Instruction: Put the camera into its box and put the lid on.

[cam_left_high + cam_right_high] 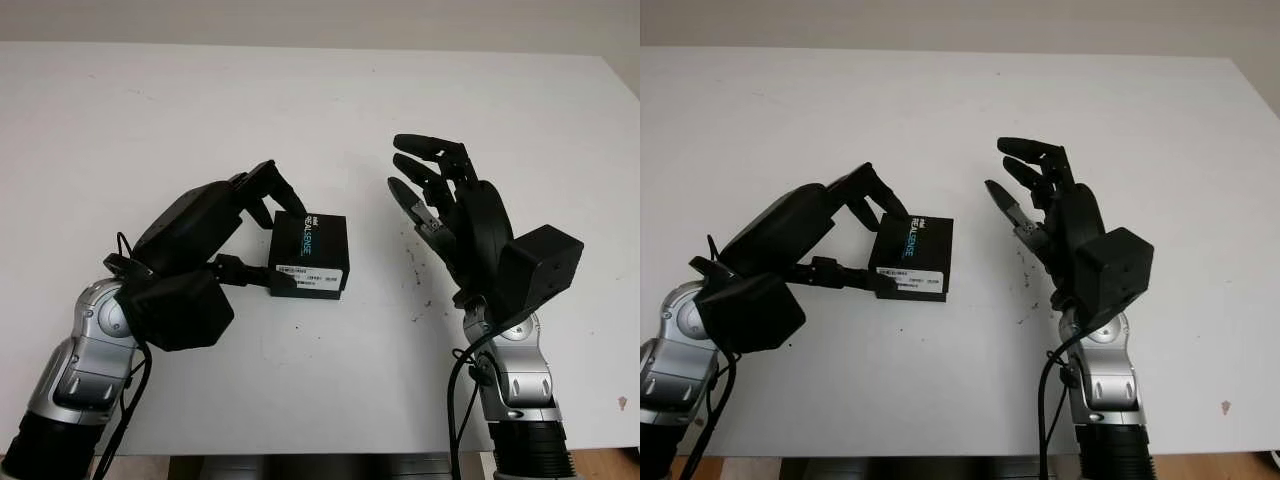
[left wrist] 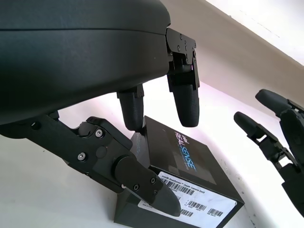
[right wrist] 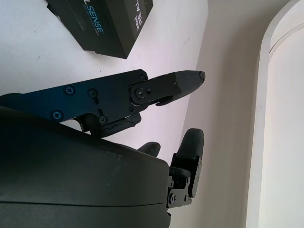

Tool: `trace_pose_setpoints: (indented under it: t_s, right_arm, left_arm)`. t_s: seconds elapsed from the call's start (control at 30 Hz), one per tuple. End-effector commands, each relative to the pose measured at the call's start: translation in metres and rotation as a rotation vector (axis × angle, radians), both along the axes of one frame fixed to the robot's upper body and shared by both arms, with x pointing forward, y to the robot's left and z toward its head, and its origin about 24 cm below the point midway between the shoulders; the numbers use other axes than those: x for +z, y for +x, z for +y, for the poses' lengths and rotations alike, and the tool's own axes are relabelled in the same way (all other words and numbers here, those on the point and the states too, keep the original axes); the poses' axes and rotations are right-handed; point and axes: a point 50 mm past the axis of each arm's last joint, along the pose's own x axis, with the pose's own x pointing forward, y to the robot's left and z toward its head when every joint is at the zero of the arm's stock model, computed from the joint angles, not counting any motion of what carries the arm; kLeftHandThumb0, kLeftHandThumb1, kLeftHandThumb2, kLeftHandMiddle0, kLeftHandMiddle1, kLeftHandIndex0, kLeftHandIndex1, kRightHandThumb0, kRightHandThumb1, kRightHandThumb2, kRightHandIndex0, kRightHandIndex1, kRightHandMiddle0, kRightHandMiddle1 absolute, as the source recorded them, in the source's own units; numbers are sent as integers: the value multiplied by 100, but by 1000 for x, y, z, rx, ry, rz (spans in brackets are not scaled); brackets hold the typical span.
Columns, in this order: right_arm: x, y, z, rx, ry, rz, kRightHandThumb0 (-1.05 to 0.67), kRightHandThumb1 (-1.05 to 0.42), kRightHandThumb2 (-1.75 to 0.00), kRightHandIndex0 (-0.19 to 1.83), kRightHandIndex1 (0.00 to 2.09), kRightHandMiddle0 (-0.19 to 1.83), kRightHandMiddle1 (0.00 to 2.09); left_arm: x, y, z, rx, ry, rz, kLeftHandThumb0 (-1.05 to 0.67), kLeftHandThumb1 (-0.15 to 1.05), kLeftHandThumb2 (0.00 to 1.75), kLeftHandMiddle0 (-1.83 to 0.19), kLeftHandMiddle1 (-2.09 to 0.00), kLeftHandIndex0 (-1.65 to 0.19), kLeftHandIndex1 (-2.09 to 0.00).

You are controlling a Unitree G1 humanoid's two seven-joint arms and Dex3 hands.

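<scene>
Black cardboard box with white and blue lettering on its lid and a white barcode label on its near side is sitting not fully closed on the white surface, near the middle and a little toward my left. My left hand is reaching over its left end: two upper fingers are hanging just above the box's top edge, and the lower thumb-like finger is lying along the labelled side, its tip at the box's near corner. I cannot tell whether those fingers are actually pressing the cardboard or only bracketing it. My right hand is hovering to the right of the box, apart from it, palm turned toward it, released and holding nothing. A few small dark specks are dotting the surface between the box and my right hand.
</scene>
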Motion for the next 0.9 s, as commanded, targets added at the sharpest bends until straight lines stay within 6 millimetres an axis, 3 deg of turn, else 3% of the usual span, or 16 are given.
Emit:
trace_pose_setpoints:
  t_s: [0.0, 0.27, 0.37, 0.43, 0.5, 0.6, 0.87]
  right_arm:
    - [0, -2, -2, -3, 2, -9, -56, -105, -7, 4, 70, -1, 115]
    - [0, -3, -2, -7, -5, -9, -57, -105, -7, 5, 69, 0, 114]
    - [1, -3, -3, -5, -4, -10, -57, -105, -8, 5, 68, 0, 113]
    - [1, -3, -3, -8, -4, -7, -56, -105, -8, 5, 68, -1, 113]
    - [1, -3, -3, -8, -7, -8, -56, -105, -8, 5, 67, 0, 112]
    - [1, -3, -3, -9, -16, -11, -55, -105, -8, 6, 66, 0, 111]
    - [2, -3, -3, -8, -12, -10, -55, -105, -8, 6, 65, 0, 111]
  left_arm:
    - [4, -2, -4, -4, 19, -29, -14, 104, 7, -14, -171, -6, -154]
    - [8, -5, -4, 61, 281, -75, -28, 105, 13, -12, -170, -3, -151]
    - [12, -7, -4, 102, 430, -67, -43, 105, 19, -1, -171, 3, -133]
    - [14, -9, -4, 119, 492, -58, -52, 105, 29, 4, -159, 0, -109]
    - [16, -12, -5, 133, 542, -46, -57, 105, 35, 5, -150, -1, -98]
    - [19, -17, -5, 133, 603, -34, -65, 105, 48, -1, -119, -8, -79]
    - [24, -24, -6, 120, 582, -21, -68, 105, 57, -8, -95, -14, -64]
